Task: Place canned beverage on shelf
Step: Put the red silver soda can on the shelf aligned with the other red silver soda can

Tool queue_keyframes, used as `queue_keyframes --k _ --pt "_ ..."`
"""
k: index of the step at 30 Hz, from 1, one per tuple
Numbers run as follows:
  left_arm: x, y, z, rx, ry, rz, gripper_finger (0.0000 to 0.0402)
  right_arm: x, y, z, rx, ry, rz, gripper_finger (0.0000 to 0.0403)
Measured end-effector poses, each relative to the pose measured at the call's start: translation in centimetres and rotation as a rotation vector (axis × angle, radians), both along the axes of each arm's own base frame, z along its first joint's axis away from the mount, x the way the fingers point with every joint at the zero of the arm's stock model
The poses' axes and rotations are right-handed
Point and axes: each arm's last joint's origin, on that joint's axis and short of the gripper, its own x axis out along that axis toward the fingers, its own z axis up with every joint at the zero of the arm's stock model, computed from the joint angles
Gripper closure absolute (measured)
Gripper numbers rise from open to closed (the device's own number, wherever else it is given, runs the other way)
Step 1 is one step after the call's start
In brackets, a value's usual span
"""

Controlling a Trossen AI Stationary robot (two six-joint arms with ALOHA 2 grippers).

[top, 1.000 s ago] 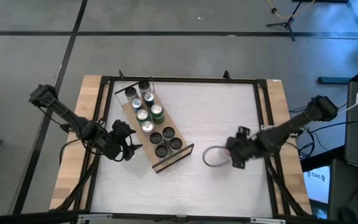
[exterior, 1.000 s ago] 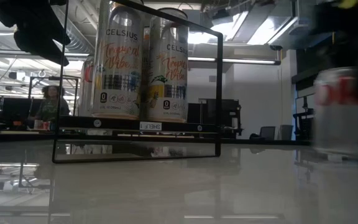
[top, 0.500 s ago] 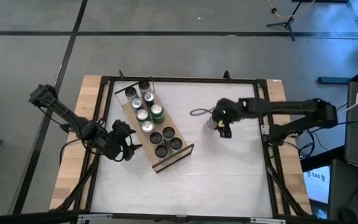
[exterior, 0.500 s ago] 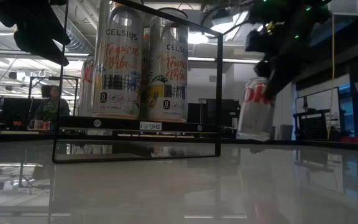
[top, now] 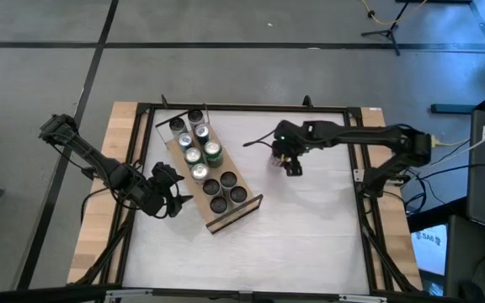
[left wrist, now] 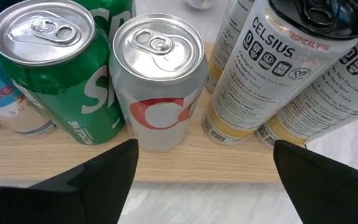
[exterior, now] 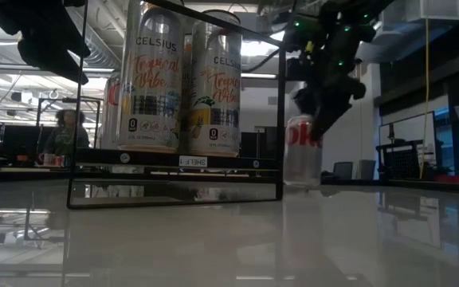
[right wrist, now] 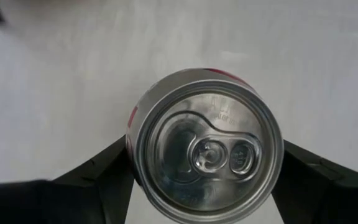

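L gripper is waiting at the table's 9 o'clock side, just beside the shelf, fingers spread wide and gripping nothing. The shelf is lying diagonally, running from 11 o'clock toward the centre. It's carrying a Sprite can, a silver-and-red can and two Celsius cans, among others.

R gripper is sitting right of the shelf, about 1 o'clock from table centre, fingers clamped on the Diet Coke can, top-down grip w/ one finger on each flank.

Doing this step well, as I judge it: keep the can upright, keep the bottom above the shelf's raised lip, bring it in over a free slot, and lower straight. Don't release til the base is seated flat. Main risk looks like clipping the tall Celsius cans or the black wire frame on approach.

Views differing: high view is giving the layout and which slots are filled, but not can height. Low view is showing the Diet Coke can hanging beside the frame; can't tell if it's clear of the tabletop. L wrist view is reading the labels close up. R wrist view is showing the can's lid centred betw. the fingers, so the grip looks square.
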Motion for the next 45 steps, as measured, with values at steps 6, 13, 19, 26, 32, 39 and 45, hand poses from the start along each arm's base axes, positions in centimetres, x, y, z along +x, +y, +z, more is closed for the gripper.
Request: queue_keyframes --k 6,13,19,26,32,39,45 --pt "0.0 0.0 0.0 0.000 0.000 0.000 0.0040 1.2 -0.4 -0.7 -0.021 0.018 0.026 0.0110" --pt "0.0 0.0 0.0 0.007 -0.001 -0.002 0.0040 1.3 -0.4 -1.0 -0.019 0.025 0.027 0.0063" --pt "-0.3 0.2 0.4 0.036 -0.011 -0.037 0.0040 1.3 -0.3 -1.2 -0.016 0.039 0.027 0.0039" --pt "-1.7 1.4 3.2 0.182 -0.160 -0.155 0.0040 1.3 -0.4 -1.2 -0.017 0.035 0.027 0.0038" --pt "-3.3 3.9 5.6 0.334 -0.278 -0.190 0.0040 1.3 -0.4 -1.2 -0.018 0.032 0.027 0.0038" --pt "-4.3 5.8 4.6 0.407 -0.462 -0.289 0.0040 1.4 -0.4 -1.2 -0.019 0.028 0.027 0.0038" --pt "-6.0 7.2 2.5 0.396 -0.547 -0.266 0.0040 1.6 -0.4 -1.1 -0.025 0.003 0.027 0.0038"
